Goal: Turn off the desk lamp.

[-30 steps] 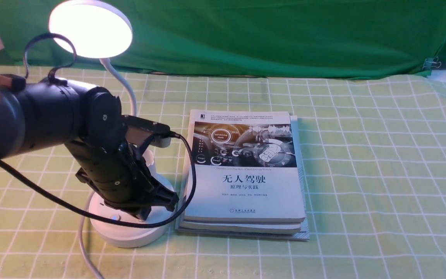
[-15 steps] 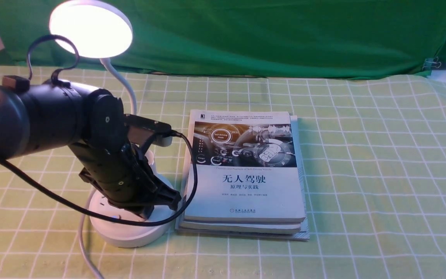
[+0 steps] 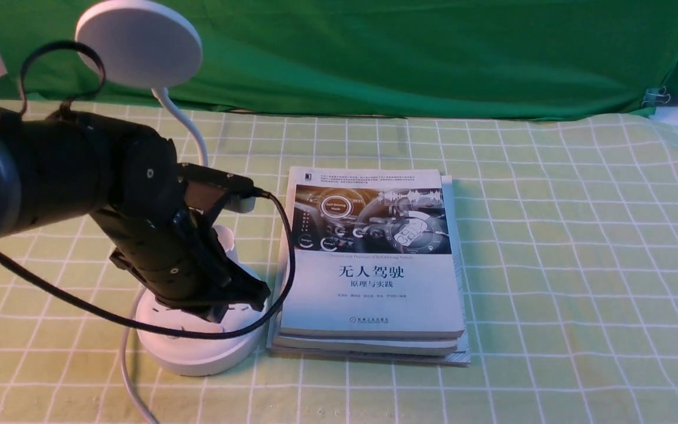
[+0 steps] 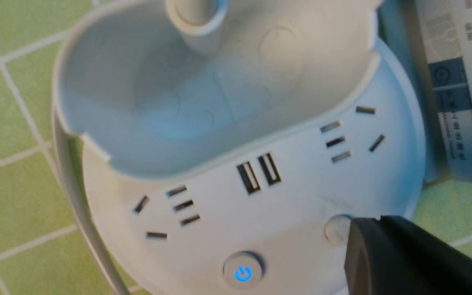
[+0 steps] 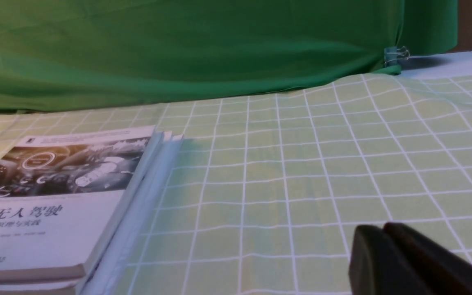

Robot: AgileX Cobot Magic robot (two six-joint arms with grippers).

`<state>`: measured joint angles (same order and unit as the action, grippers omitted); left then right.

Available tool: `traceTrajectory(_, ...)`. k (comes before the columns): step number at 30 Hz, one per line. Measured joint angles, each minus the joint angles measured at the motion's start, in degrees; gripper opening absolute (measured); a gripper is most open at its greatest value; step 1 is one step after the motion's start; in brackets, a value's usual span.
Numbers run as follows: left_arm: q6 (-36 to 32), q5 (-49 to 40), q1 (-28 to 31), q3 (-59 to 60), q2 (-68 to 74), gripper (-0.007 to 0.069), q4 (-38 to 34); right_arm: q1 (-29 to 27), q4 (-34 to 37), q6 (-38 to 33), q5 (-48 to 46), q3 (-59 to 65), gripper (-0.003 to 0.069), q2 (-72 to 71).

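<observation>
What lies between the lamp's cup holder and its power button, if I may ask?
Two USB ports, on the base, as the left wrist view shows.

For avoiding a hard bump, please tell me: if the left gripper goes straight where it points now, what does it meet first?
Probably the lamp's white base, at or near the unlit button; the left gripper's remaining gap is unclear.

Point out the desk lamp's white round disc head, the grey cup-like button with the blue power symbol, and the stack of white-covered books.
White round disc head [image 3: 139, 44]: front view, middle of its underside.
Button with blue power symbol [image 4: 243, 271]: left wrist view, its top.
Stack of white-covered books [image 3: 368, 300]: front view, top cover.
</observation>
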<state>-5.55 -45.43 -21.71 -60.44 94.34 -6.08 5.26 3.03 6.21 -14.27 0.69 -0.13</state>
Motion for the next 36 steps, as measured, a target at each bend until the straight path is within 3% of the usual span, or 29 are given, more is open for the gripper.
traceTrajectory(6,0.40,-0.08,0.00,2.72,-4.69,0.0006,0.00,0.00,0.00,0.00,0.00,0.00,0.0029,0.00)
traceTrajectory(12,0.44,5.93,0.00,10.97,-16.24,0.0006,-1.23,0.00,0.00,-0.05,-0.06,0.00,0.0029,0.00)
traceTrajectory(17,0.44,20.00,0.00,24.40,-34.02,0.0006,-5.92,0.00,0.00,0.00,-0.06,0.00,0.0029,0.00)
traceTrajectory(26,0.44,44.44,0.00,44.59,-60.92,0.0006,-6.68,0.00,0.00,0.00,-0.06,0.00,0.0029,0.00)
traceTrajectory(36,-0.20,48.13,0.00,53.76,-70.01,0.0006,-4.59,0.00,0.00,-0.01,0.00,0.00,0.0029,0.00)
